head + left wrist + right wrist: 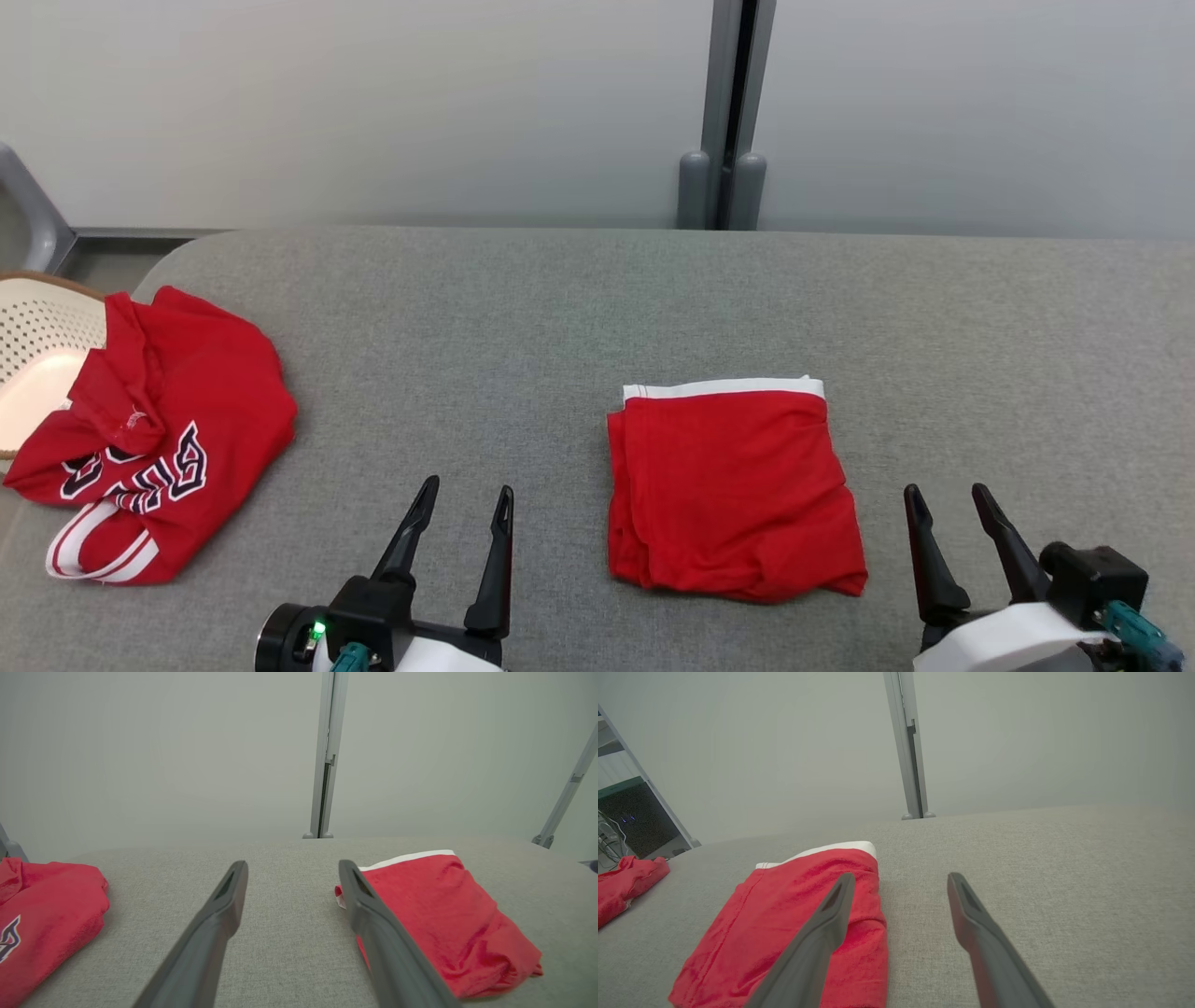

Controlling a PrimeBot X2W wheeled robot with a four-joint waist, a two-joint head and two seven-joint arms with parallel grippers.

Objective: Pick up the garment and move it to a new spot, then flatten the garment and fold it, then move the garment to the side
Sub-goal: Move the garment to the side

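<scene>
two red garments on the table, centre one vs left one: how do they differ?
The centre garment is folded into a neat rectangle; the left garment lies crumpled. The centre garment shows plain red with a white far edge; the left garment shows dark lettering and striped trim. Both are red.

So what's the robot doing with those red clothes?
It's tidying clothes on a grey table. A folded red garment with a white band lies in the middle, between its two arms. Its left fingers and right fingers are open and hold nothing, one pair on each side of the garment, not touching it. A crumpled red jersey sits off to the robot's left, partly over a pale basket. The folded one doesn't seem to have been moved aside yet.
</scene>
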